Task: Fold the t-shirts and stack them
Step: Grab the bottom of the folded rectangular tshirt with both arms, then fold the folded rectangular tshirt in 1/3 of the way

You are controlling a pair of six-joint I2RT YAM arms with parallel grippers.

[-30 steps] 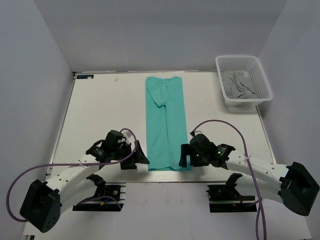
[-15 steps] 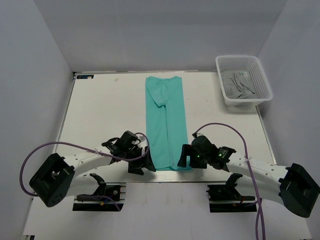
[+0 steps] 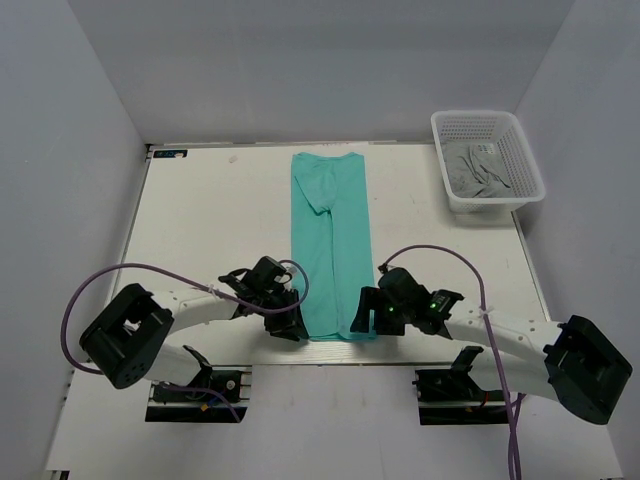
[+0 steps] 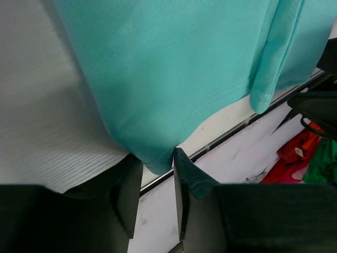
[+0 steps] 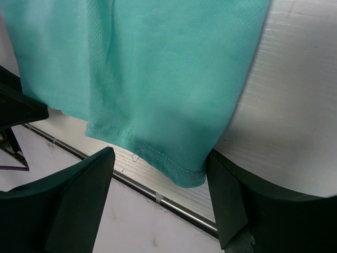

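Left arm [image 3: 200, 303] lies low, jaws seemingly pinching the t-shirt's [image 3: 330, 240] near corner.

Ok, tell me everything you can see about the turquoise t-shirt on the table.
The t-shirt is plain turquoise-green, a thin, soft-looking knit with no print. It lies flat on the white table, folded lengthwise into a long narrow strip, with the round neck at the far edge and the stitched hem at the near edge. A fold ridge runs down it. The left end effector has the near-left hem corner at the mouth of its slightly parted fingers. The right end effector straddles the near-right corner, fingers wide apart.
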